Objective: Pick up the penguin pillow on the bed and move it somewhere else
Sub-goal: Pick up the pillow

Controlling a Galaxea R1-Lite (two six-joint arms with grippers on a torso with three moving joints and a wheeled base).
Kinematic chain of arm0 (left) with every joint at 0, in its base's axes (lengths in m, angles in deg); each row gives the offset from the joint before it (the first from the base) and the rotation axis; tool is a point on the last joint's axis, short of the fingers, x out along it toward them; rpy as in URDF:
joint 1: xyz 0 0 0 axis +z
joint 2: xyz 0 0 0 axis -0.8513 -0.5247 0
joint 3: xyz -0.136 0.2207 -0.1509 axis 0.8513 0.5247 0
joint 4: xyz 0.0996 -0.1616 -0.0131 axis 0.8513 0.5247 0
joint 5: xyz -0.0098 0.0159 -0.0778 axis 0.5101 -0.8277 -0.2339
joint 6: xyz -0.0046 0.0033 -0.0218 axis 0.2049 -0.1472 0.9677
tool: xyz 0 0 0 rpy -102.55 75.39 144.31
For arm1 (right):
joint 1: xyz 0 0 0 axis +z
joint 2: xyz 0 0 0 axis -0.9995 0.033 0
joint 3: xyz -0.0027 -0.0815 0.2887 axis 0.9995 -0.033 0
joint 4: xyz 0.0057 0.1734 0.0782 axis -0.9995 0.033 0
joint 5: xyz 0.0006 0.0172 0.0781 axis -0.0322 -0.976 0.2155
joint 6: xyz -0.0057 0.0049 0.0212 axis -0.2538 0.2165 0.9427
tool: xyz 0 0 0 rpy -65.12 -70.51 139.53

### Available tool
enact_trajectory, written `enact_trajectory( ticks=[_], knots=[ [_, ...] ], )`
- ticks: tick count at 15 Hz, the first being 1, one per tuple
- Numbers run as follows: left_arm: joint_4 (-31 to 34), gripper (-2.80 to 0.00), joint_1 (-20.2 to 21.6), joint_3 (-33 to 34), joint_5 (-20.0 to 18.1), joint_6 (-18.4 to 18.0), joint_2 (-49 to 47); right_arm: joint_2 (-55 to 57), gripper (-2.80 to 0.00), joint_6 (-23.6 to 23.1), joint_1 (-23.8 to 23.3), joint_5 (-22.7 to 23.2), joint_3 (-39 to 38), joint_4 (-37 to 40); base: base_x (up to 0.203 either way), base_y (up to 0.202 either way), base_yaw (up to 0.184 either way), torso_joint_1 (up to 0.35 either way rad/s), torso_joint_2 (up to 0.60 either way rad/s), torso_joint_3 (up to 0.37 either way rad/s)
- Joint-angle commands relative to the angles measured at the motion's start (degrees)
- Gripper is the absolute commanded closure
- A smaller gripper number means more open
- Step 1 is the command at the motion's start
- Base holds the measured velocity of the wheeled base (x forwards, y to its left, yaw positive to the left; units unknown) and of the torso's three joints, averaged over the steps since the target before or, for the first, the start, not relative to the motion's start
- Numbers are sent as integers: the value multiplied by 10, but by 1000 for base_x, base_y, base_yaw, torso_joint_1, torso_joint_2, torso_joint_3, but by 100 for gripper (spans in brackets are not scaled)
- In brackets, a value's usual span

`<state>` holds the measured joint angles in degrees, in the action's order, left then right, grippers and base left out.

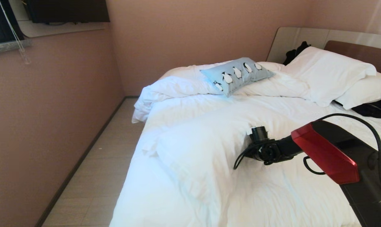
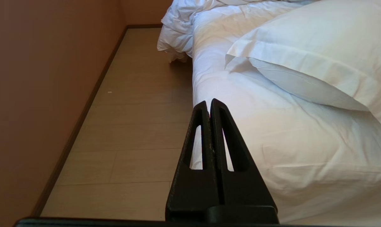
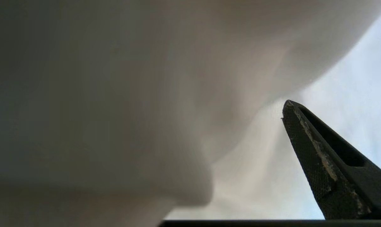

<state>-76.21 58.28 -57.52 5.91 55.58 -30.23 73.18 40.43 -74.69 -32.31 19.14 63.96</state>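
Nothing of the task looks done yet: the penguin pillow [image 1: 237, 74] lies on the bed [image 1: 291, 192] at its far side, well beyond the right gripper [image 1: 252, 148] and untouched. That gripper sits low against a white pillow, jaws spread wide and empty; in its wrist view one finger [image 3: 323, 160] shows beside cloth, with nothing between the jaws. The left gripper [image 2: 208, 108] hangs at the bedside over the floor [image 2: 137, 126], fingers pressed together, holding nothing. Left to do, by my reading: reach the pillow, close on it, lift it and set it elsewhere.
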Motion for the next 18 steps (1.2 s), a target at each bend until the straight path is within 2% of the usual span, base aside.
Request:
enact_trajectory(
  ticks=[1,3,8,13,18],
  knots=[
    [0,0,0,1,0,0,0,-20,-280,113,1,129,39,110,0,0,0,0,0,0],
    [0,0,0,1,0,0,0,-25,-280,145,8,158,63,150,0,0,0,0,0,0],
    [0,0,0,0,0,0,0,-48,-280,204,13,246,71,152,0,0,0,0,0,0],
    [0,0,0,1,0,0,0,-68,-280,243,13,268,69,150,0,0,0,0,0,0],
    [0,0,0,1,0,0,0,-81,-280,252,13,297,68,139,0,0,0,0,0,0]
  ],
)
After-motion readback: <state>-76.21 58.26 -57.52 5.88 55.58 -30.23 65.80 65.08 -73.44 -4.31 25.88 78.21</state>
